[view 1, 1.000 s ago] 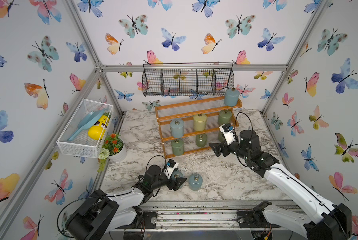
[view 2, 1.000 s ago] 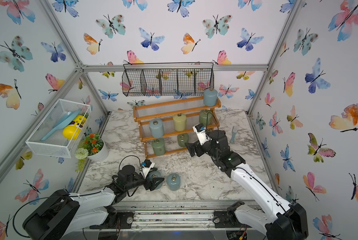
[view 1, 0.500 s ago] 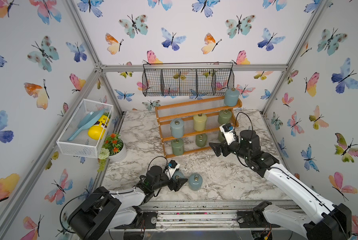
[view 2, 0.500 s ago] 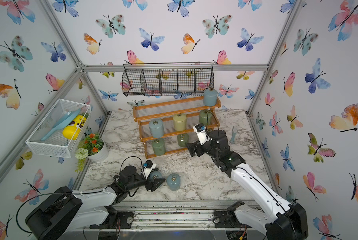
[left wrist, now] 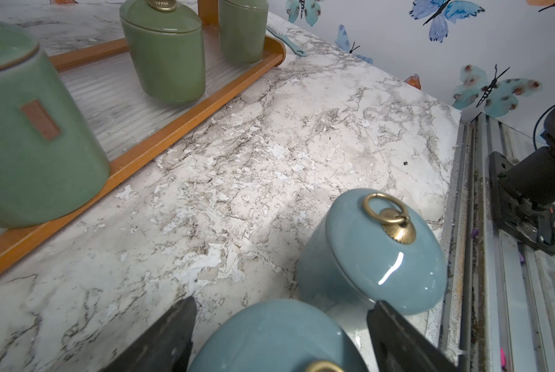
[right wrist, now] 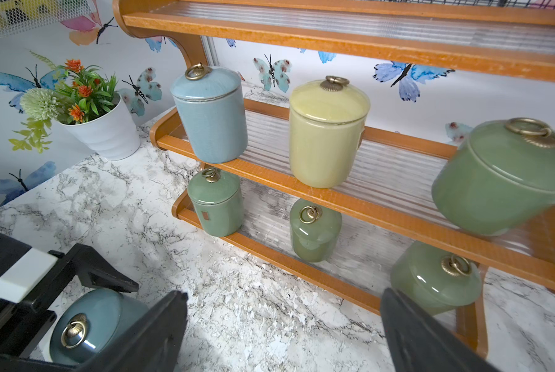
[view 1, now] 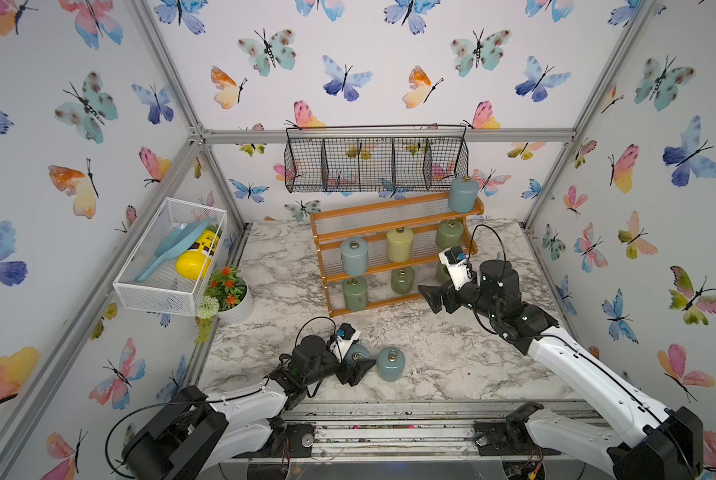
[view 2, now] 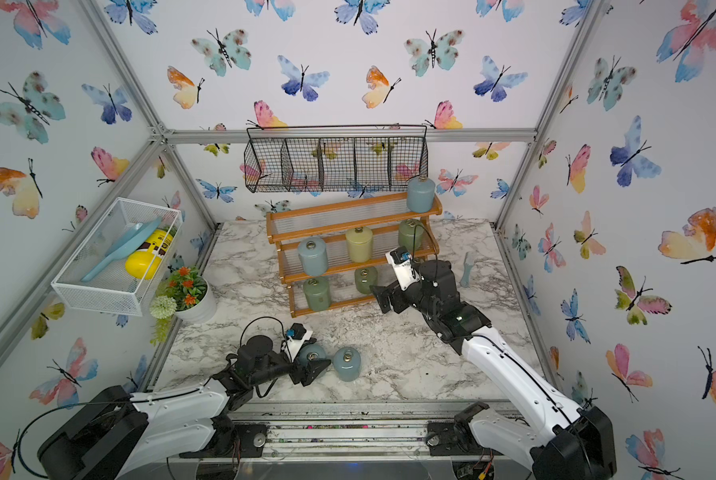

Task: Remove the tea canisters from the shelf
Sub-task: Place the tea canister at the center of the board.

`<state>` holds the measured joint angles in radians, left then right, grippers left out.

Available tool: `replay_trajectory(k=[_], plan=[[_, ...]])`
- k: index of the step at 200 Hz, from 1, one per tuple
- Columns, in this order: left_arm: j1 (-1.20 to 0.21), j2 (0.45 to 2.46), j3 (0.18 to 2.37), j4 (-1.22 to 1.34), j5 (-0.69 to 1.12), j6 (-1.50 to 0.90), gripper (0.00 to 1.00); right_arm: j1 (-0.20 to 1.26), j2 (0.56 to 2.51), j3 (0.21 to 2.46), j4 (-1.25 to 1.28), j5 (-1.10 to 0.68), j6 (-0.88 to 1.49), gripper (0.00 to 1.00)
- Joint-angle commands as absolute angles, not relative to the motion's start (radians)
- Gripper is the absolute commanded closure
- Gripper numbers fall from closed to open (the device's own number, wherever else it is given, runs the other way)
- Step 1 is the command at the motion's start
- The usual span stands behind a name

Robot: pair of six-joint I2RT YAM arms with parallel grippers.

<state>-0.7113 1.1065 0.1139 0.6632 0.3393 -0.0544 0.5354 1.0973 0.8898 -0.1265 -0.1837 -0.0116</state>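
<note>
Left jaws straddle a blue-grey canister (view 1: 357,353) near the surface's (view 1: 451,374) front edge; can't tell if pinching or just around it. 2nd blue-grey canister (view 1: 390,363) just beside. Left arm (view 1: 244,405) low, stretched along front edge. Right jaws spread wide, empty, held above the surface in front of the shelf's (view 1: 389,206) bottom tier, right end. Right arm (view 1: 576,365) reaches in from front-right corner, elbow bent. On shelf: top-tier canister (view 1: 463,194) at right end, yellow canister (view 1: 399,244) mid tier, centre, green canisters (view 1: 354,293) x3 on bottom tier.
</note>
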Motion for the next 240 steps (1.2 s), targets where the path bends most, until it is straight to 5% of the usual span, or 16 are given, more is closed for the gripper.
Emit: replay_trajectory(k=[1, 118, 240], plan=[[-0.722, 1.091, 0.101, 0.634, 0.331, -0.07, 0.12, 0.528, 1.102, 0.877, -0.117, -0.19, -0.014, 0.01], [-0.767, 1.059, 0.084, 0.609, 0.277, -0.109, 0.14, 0.526, 1.104, 0.877, -0.118, -0.19, -0.019, 0.01], [-0.765, 0.843, 0.311, 0.284, 0.158, -0.032, 0.03, 0.448, 1.141, 1.018, -0.145, -0.183, -0.035, 0.01]])
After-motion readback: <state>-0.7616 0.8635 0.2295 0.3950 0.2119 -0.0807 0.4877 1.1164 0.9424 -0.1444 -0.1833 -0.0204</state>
